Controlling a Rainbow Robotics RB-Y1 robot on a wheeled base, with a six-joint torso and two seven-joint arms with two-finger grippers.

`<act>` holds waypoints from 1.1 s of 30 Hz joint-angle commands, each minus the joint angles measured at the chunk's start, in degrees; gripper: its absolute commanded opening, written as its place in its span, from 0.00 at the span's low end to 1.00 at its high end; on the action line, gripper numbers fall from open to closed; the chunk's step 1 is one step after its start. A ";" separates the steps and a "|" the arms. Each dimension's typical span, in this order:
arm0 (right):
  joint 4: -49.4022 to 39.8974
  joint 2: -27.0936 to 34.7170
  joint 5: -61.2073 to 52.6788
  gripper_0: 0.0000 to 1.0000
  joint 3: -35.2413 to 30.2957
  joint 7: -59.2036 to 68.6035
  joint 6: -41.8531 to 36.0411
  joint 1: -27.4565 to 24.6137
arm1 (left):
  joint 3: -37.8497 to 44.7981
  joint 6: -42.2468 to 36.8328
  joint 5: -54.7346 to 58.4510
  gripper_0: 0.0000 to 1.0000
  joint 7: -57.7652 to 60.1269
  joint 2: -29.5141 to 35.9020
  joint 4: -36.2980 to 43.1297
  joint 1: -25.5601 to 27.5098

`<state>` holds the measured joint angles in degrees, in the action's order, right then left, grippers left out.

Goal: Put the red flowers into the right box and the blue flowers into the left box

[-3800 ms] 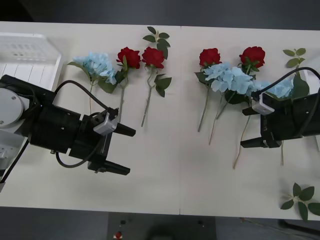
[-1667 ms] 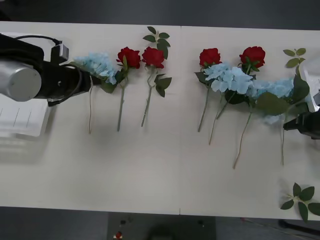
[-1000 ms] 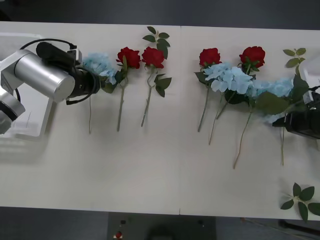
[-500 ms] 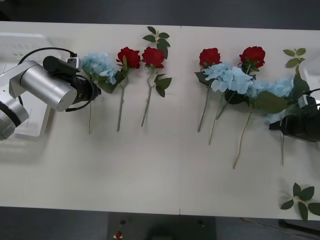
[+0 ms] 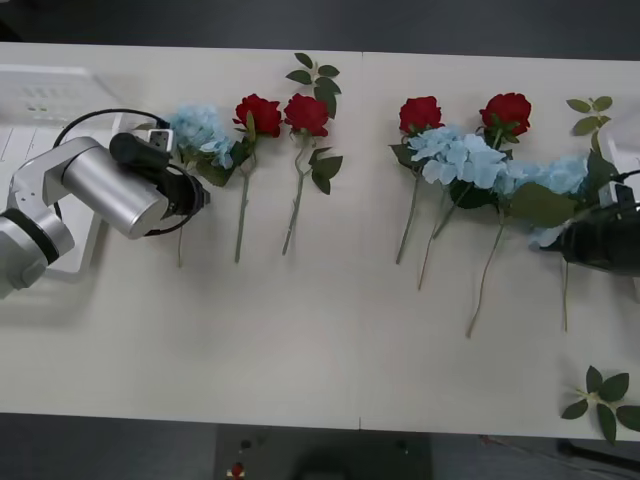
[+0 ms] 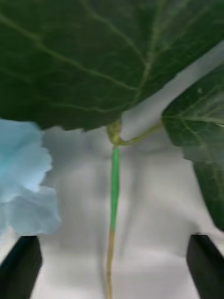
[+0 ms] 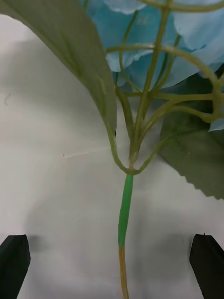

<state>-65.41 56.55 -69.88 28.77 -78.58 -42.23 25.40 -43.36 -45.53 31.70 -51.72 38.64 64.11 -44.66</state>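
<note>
Both grippers hang wide open, each straddling a blue flower stem: left gripper [image 7: 112, 268] at nine o'clock on the table [image 5: 320, 340], right gripper [image 6: 112, 268] at three. Risk: jaws catch a leaf [image 6: 93, 56] and miss the thin stem [image 7: 125, 210]. Left box [image 5: 40, 110] waits beyond.

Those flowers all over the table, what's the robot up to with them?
It is sorting them into boxes, and none has been moved yet. The left gripper is down over the stem of a blue flower beside the left box, fingers open on either side of the stem. The right gripper is open over the stem of another blue flower at the table's right end. The four red flowers lie untouched.
</note>
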 commanded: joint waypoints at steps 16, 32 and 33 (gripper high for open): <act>0.81 -1.18 5.10 0.00 2.25 -0.25 1.80 0.97 | 0.91 3.52 -1.64 0.00 -0.49 -3.31 -5.83 -5.09; -19.84 4.97 4.57 0.00 -19.81 -0.61 -29.93 0.97 | 1.00 1.58 -0.06 0.00 -4.53 -2.78 -5.13 -5.09; -21.25 5.06 4.66 0.00 -21.74 -0.61 -32.75 0.97 | 1.00 0.35 2.14 0.00 -6.81 -1.90 -3.90 -5.09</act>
<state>-84.21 59.48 -65.04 8.76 -78.60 -72.11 25.51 -43.36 -43.32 31.04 -52.85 34.65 57.51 -48.18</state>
